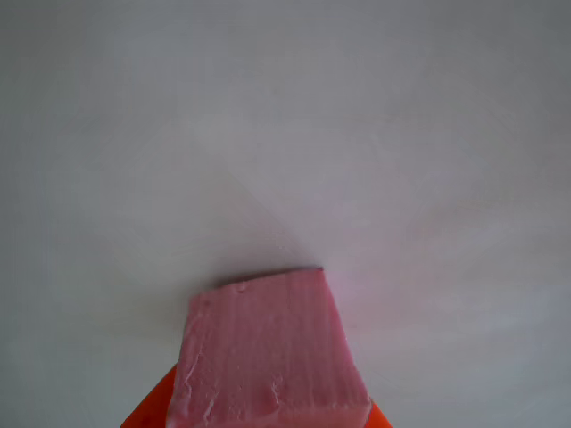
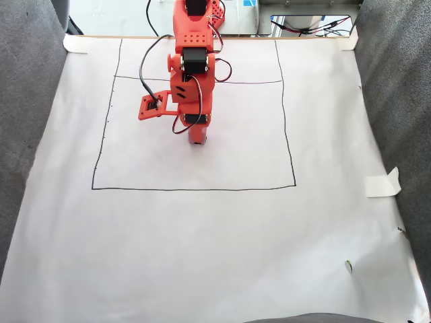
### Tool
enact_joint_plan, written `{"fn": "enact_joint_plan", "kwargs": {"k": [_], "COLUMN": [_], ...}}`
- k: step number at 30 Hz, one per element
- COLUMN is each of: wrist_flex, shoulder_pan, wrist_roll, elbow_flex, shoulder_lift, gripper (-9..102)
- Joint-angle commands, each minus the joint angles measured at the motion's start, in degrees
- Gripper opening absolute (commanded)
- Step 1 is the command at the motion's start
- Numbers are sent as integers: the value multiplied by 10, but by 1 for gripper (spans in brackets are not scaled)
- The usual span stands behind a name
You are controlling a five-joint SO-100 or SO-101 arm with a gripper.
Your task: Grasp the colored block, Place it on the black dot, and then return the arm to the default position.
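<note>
The gripper [image 1: 268,426] pinches the colored block [image 1: 268,352] between its orange fingers [image 1: 147,410], whose tips flank the cube's lower corners in the other view. In the fixed view the gripper [image 2: 196,140] points down inside the drawn square [image 2: 195,188]. Bare white paper [image 2: 202,249] extends ahead and to both sides.

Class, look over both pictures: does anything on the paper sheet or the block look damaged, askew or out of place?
Yes, small things. The pink block has dented, cracked lower edges in the other view. In the fixed view, a strip of tape curls up at the paper sheet's right edge, and a small greenish speck lies near its lower right.
</note>
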Motion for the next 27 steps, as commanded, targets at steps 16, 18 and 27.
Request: {"fn": "enact_joint_plan", "kwargs": {"k": [16, 18, 27], "wrist_flex": [17, 19, 24], "shoulder_pan": [-2, -2, -4], "wrist_roll": [-44, -47, -55], "elbow_flex": [-49, -49, -49], "shoulder_lift": [-14, -14, -5], "gripper": [0, 0, 3]}}
